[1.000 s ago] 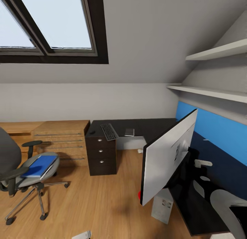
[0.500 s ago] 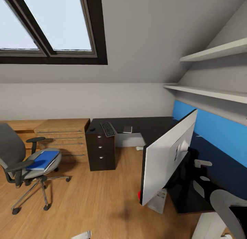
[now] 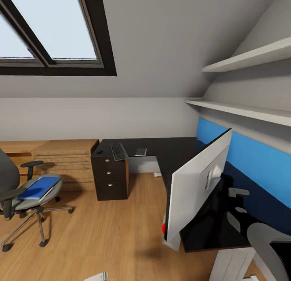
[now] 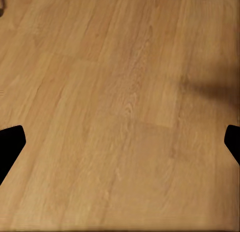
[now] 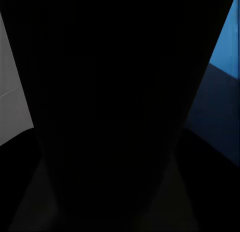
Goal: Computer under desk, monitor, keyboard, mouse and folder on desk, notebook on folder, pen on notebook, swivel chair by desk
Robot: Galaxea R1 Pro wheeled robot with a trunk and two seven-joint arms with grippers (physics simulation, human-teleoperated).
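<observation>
Monitor held tilted in right pincer, folder on swivel chair, left pincer spread.

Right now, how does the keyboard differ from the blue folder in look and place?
The keyboard is dark-keyed and long and narrow; the folder is bright blue and broader. The keyboard lies on the desk above the drawers; the folder lies on the swivel chair seat. Both lie flat.

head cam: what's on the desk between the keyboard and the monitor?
In the head view, a small grey flat item lies just beside the keyboard; beyond it, bare black desk top runs to the monitor.
</observation>
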